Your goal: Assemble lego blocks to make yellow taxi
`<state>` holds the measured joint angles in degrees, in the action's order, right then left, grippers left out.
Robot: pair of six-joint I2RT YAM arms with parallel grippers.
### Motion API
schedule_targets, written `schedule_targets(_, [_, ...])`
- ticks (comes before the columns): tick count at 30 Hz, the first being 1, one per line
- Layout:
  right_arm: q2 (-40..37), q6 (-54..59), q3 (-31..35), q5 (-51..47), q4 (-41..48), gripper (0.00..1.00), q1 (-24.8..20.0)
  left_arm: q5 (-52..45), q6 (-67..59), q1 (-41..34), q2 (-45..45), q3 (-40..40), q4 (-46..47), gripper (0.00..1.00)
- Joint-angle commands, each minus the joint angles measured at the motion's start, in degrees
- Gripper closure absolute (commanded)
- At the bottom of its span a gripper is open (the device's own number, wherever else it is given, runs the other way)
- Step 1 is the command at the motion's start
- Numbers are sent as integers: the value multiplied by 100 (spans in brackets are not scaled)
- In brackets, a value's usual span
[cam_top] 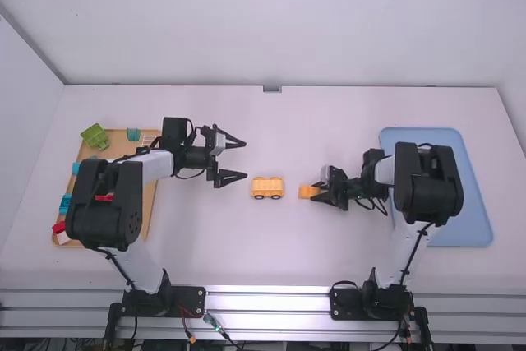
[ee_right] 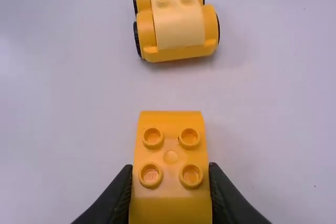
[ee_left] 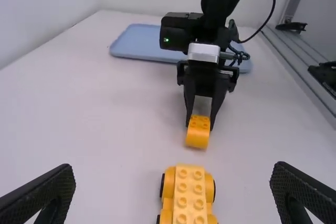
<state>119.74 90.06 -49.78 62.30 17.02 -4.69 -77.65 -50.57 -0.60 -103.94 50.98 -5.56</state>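
The yellow car [cam_top: 267,187] sits mid-tabletop [cam_top: 271,256] on its wheels, studs up, with room on every side: a wide stretch to the back edge, another to the front rail. The left end effector [cam_top: 246,160] is spread wide, its tips just short of the car (nothing between them). The right end effector [cam_top: 319,191] is closed on the sides of an orange block [cam_top: 309,191], studs up, near the car but apart from it (whether it touches the tabletop, I can't tell).

By the left side edge lies a brown tray [cam_top: 149,203], partly under the left arm; in it are a green piece [cam_top: 96,136], a teal piece [cam_top: 133,134], blue pieces [cam_top: 64,203] and red pieces [cam_top: 60,227]. A blue tray [cam_top: 472,228] lies toward the right edge (the right arm crosses over it).
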Motion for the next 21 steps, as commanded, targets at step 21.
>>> schedule_targets(21, [48, 1325, -1967, 374, 2833, 82, 822, 1469, 216, -1252, -1716, -481, -2343, 1])
